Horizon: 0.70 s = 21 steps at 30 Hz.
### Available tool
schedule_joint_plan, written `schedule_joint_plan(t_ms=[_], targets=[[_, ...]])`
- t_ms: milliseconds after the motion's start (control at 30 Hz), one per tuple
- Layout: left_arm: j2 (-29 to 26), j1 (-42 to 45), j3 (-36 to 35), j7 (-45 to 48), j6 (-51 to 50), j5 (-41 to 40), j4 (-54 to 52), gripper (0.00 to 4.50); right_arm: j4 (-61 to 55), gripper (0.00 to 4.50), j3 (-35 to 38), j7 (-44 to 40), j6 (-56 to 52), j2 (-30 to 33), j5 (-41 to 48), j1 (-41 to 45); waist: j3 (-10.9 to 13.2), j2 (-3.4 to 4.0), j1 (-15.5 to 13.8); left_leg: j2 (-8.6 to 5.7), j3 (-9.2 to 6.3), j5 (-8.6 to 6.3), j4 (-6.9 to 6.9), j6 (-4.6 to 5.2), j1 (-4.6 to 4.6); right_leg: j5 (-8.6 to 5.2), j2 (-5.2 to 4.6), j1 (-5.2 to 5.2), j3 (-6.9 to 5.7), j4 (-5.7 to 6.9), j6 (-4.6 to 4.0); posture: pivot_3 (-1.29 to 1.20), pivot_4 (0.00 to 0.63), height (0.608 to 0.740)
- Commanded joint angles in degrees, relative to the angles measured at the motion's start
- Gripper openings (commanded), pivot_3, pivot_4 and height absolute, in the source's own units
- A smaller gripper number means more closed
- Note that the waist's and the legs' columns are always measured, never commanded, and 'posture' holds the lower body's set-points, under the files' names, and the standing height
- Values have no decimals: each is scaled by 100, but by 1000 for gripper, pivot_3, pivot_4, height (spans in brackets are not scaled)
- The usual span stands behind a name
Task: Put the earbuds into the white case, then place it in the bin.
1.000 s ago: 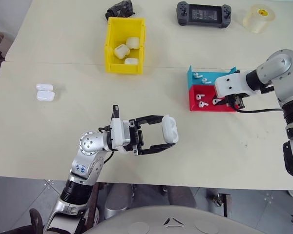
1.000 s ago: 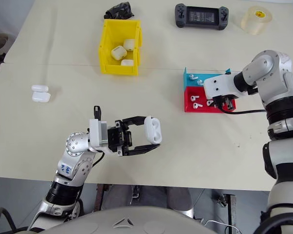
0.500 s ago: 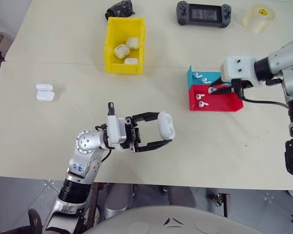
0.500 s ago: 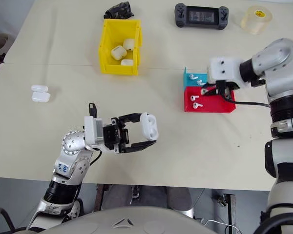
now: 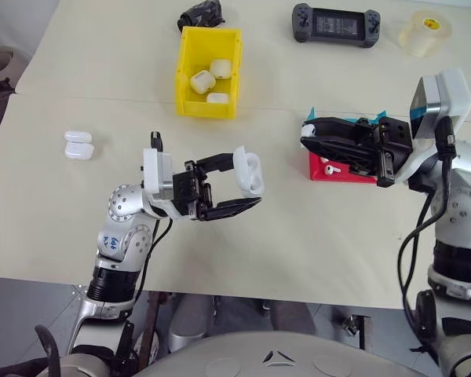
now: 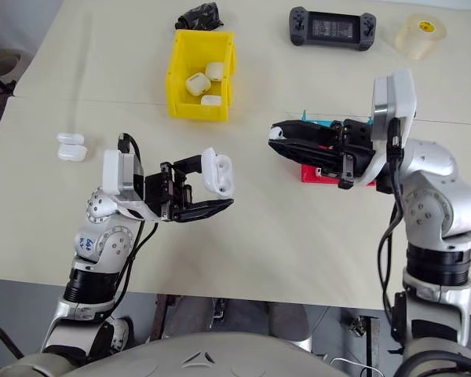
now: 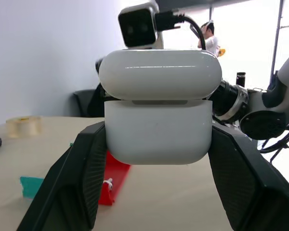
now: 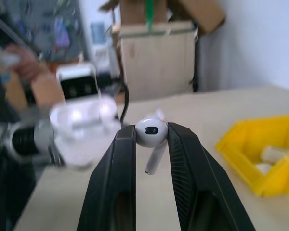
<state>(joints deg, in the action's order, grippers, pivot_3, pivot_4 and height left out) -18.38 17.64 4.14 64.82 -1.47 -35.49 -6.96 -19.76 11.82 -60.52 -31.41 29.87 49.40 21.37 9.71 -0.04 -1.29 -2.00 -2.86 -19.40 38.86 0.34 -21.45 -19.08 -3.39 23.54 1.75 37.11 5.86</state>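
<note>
My left gripper (image 5: 250, 179) is shut on the white case (image 5: 249, 169), held above the table's near middle. In the left wrist view the white case (image 7: 159, 120) sits between the two black fingers with its lid wide open. My right gripper (image 5: 307, 137) points level toward the case, a short gap away, and is shut on one earbud (image 8: 151, 132), whose stem hangs below the fingers. Another of the earbuds (image 5: 330, 167) lies in the red tray (image 5: 341, 173). The yellow bin (image 5: 208, 107) stands at the back, left of centre, with three white cases inside.
One more white case lies open on the table at the left. A blue tray (image 5: 308, 116) peeks out behind my right gripper. Along the far edge are a black game controller (image 5: 335, 25), a roll of tape (image 5: 428, 33) and a black crumpled object (image 5: 200, 16).
My right arm has lifted away from the trays with an earbud and swung left, turning to point at the case. The left gripper rose slightly with the case.
</note>
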Motion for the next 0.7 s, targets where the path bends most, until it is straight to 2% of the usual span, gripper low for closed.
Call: schedule_joint_plan(t_ms=[33, 167, 300, 700], targets=[[41, 235, -72, 225, 45, -116, 135, 2773, -682, 746, 138, 600, 145, -387, 374, -445, 0, 0, -7, -3, 1, 0, -1, 0, 0, 0, -2, 0, 1, -1, 0, 0, 150, 740], [89, 410, -33, 409, 21, -85, 279, 2773, -1162, 746, -77, 935, 486, -853, 296, -884, 0, 0, 16, -10, 3, -3, 0, 7, -1, 2, -4, 0, 6, 0, 4, 0, 150, 740], [111, 514, 40, 640, 3, -53, 376, 2773, -1398, 746, -400, 1016, 1072, -1169, -147, -1230, 0, 0, 60, -9, 3, -3, -4, 6, 0, 2, -2, 3, 6, 0, 4, 0, 150, 740], [268, 669, 30, 665, -461, -177, 268, 2773, -1337, 746, -1406, 1123, 2392, -1571, -1315, -1458, 0, 1, 141, -8, 2, -3, -2, 5, 1, 2, 0, 2, 6, 3, 4, 0, 150, 740]])
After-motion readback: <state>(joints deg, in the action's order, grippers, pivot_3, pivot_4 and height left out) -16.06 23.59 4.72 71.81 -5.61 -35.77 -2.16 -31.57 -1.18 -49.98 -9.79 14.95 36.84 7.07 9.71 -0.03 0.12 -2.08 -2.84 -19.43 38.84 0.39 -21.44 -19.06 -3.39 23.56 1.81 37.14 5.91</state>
